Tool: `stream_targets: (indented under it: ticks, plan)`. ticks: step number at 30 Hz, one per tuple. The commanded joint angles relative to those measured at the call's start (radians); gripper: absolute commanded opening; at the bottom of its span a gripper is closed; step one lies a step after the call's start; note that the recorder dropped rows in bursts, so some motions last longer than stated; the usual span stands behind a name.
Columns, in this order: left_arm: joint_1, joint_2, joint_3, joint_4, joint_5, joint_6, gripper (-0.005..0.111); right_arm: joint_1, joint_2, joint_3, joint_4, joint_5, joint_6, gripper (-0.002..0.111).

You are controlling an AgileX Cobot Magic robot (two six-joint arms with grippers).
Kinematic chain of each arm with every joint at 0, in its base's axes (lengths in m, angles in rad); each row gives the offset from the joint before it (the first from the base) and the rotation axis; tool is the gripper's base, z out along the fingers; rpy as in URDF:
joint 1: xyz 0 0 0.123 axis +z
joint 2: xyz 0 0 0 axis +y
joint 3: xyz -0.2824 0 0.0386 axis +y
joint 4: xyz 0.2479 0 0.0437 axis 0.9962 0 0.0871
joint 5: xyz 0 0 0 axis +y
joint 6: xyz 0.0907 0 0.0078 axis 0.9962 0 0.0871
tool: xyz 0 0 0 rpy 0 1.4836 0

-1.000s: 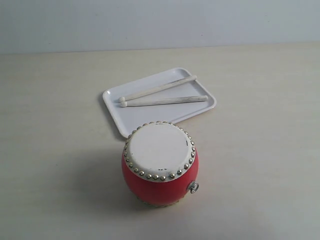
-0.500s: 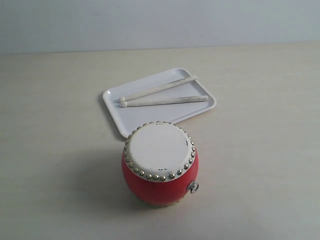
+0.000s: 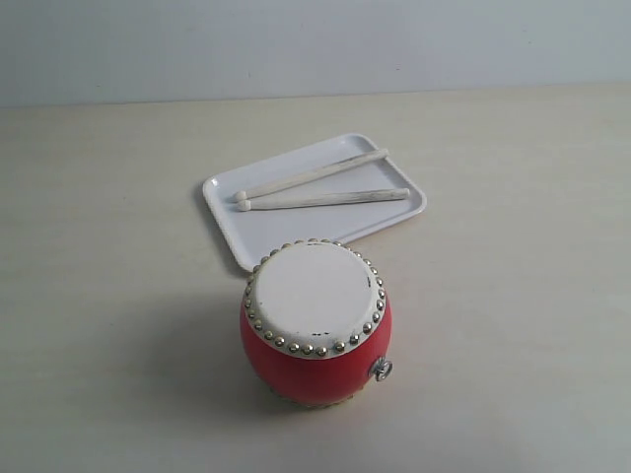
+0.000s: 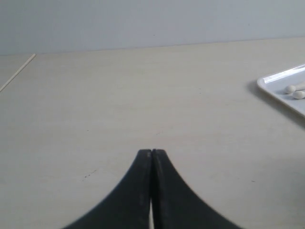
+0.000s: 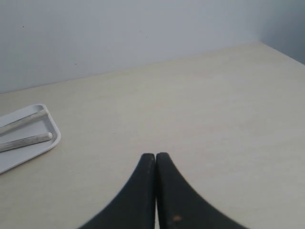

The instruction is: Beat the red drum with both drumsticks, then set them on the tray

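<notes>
table (image 3: 118, 296) — pale, faint grain, perhaps laminate | wall (image 3: 315, 44) — plain grey-white, behind

You have the small barrel-shaped red drum (image 3: 315, 325) standing upright on the pale wooden table (image 3: 513, 296), nearest the exterior camera and about mid-view. Just behind it lies the flat white rectangular plastic tray (image 3: 286, 232), turned at a slant, its near corner close by the drum's far side; whether they touch cannot be told. The two slender pale wooden drumsticks (image 3: 325, 199) lie in the tray, one behind the other, rounded tips together toward its left end and shafts spreading apart toward its right.
</notes>
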Motion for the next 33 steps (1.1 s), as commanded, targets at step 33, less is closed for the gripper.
stream_targets:
  ticks: [33]
  plan:
    - [-0.036,-0.006,0.001,0.002,-0.002,0.004,0.0,-0.008,-0.006,0.004,-0.001,0.011,-0.005,0.0]
